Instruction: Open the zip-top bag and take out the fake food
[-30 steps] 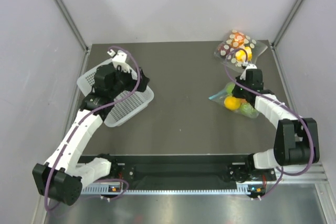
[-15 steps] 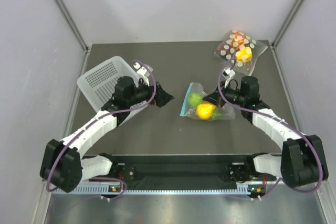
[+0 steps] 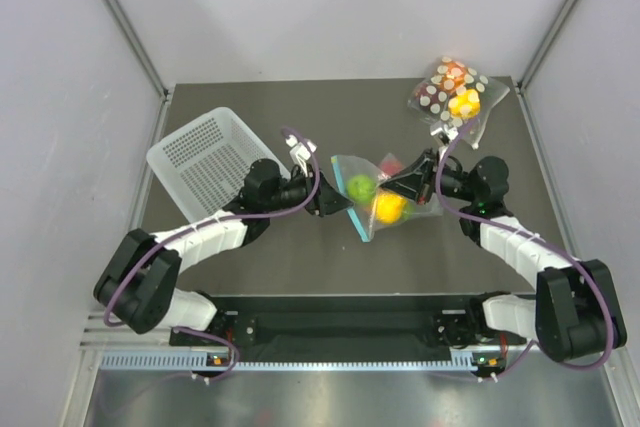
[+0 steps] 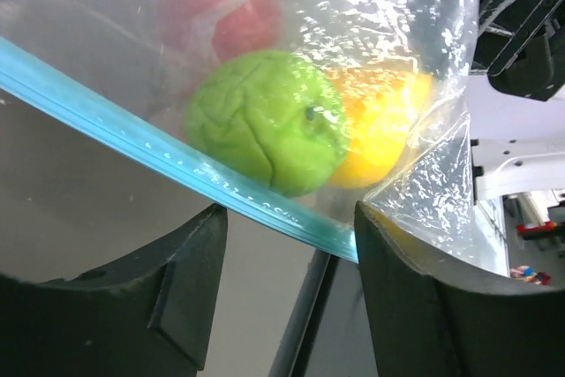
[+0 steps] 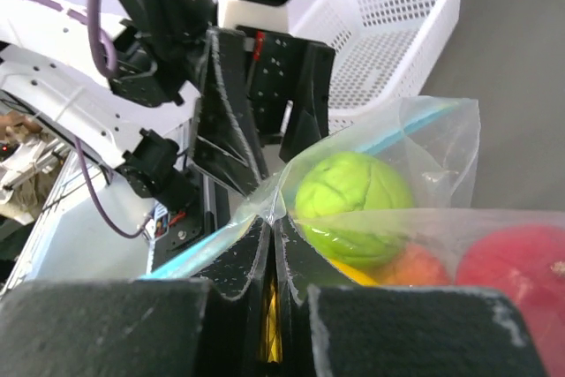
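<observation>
The clear zip-top bag (image 3: 352, 169) hangs above the middle of the table. My right gripper (image 3: 405, 185) is shut on its film, and in the right wrist view the bag (image 5: 424, 143) is pinched between the right gripper (image 5: 274, 227) pads. Inside lies the fake food: a green fruit (image 4: 269, 121), a yellow one (image 4: 380, 130) and a red one (image 4: 221, 6). The teal zip strip (image 4: 124, 130) runs slantwise just past my left gripper (image 4: 287, 218), which stands open with a gap at each finger. From above, the left gripper (image 3: 335, 204) sits at the bag's left edge.
A white perforated basket (image 3: 205, 152) stands at the back left of the dark table. A polka-dot bag (image 3: 452, 92) with yellow and orange pieces lies at the back right corner. Grey walls close in on three sides.
The right gripper carried the bag from the right side toward the middle and raised it. The left arm swung from the basket to the bag's zip strip, and its jaws narrowed.
</observation>
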Motion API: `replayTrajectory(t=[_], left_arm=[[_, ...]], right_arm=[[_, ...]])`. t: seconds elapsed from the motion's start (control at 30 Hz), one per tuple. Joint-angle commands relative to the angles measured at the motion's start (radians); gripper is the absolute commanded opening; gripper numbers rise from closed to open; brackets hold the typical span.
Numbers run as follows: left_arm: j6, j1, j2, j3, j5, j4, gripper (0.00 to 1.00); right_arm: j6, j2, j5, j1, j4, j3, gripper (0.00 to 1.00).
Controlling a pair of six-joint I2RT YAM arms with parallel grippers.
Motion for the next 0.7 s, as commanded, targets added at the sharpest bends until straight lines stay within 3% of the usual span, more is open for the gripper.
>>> replayTrajectory(t=[0.0, 0.1, 0.17, 0.2, 0.23, 0.3, 0.33, 0.43, 0.47, 0.53, 0.57, 0.6, 0.67], left_arm=[[-0.073, -0.008, 0.012, -0.012, 0.024, 0.156, 0.59], [-0.092, -0.017, 0.034, -0.012, 0.032, 0.167, 0.58], [-0.098, -0.022, 0.043, -0.01, 0.044, 0.178, 0.49], [-0.103, -0.024, 0.051, -0.012, 0.047, 0.184, 0.28], [-0.106, -0.027, 0.054, -0.01, 0.044, 0.187, 0.14], [-0.118, -0.027, 0.058, -0.012, 0.04, 0.192, 0.0], [-0.12, -0.027, 0.058, -0.01, 0.041, 0.195, 0.0], [-0.116, -0.028, 0.037, -0.009, 0.002, 0.148, 0.0], [-0.112, -0.027, 0.026, -0.007, -0.049, 0.112, 0.0], [-0.081, -0.027, -0.01, 0.013, -0.103, -0.002, 0.0], [-0.072, -0.027, -0.023, 0.022, -0.132, -0.041, 0.0], [-0.054, -0.027, -0.052, 0.045, -0.188, -0.078, 0.0], [-0.037, -0.027, -0.076, 0.076, -0.241, -0.196, 0.0]], right_arm=[[0.077, 0.004, -0.042, 0.004, 0.195, -0.006, 0.0], [0.088, 0.018, -0.04, 0.005, 0.209, -0.007, 0.0], [0.09, 0.027, -0.037, 0.004, 0.217, -0.004, 0.0], [0.091, 0.032, -0.037, 0.005, 0.217, -0.003, 0.0], [0.091, 0.038, -0.035, 0.005, 0.22, -0.003, 0.0], [0.087, 0.046, -0.028, 0.004, 0.221, -0.001, 0.02], [0.083, 0.053, -0.023, 0.004, 0.22, -0.004, 0.06], [0.047, 0.066, -0.012, 0.001, 0.162, 0.008, 0.48], [0.001, 0.063, -0.002, -0.001, 0.122, 0.012, 0.68], [-0.086, 0.017, 0.026, 0.002, -0.077, 0.04, 0.82], [-0.225, -0.009, 0.091, 0.002, -0.178, 0.055, 0.89], [-0.305, -0.038, 0.14, 0.007, -0.419, 0.075, 0.91], [-0.523, -0.134, 0.354, 0.048, -0.623, 0.152, 0.92]])
